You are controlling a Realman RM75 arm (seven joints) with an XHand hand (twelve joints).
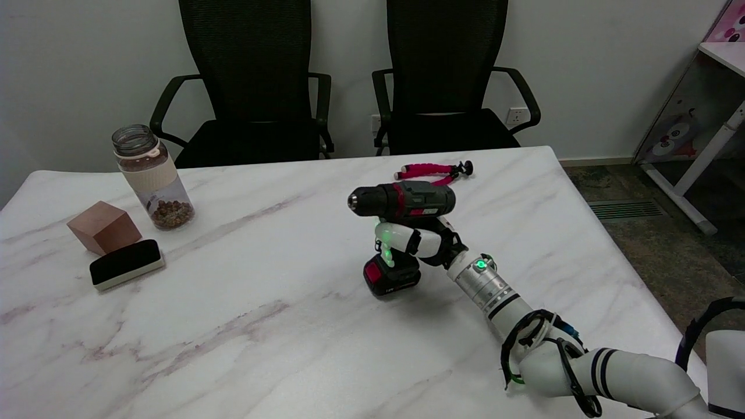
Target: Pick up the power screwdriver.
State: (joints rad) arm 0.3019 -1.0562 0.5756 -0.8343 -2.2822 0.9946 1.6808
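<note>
The power screwdriver (404, 201) is black and grey with red trim; it stands upright near the table's middle, chuck pointing left, its battery base (391, 278) low against the marble top. My right hand (416, 241) is wrapped around its handle, just under the motor body, and grips it. The fingers cover the handle itself. Whether the base still touches the table I cannot tell.
A pink and black flexible tripod (433, 170) lies behind the tool. At the left stand a glass jar (152, 177) of brown bits, a wooden cube (103, 227) and a black-topped eraser block (126, 263). Two black chairs (256, 87) sit beyond the table's far edge.
</note>
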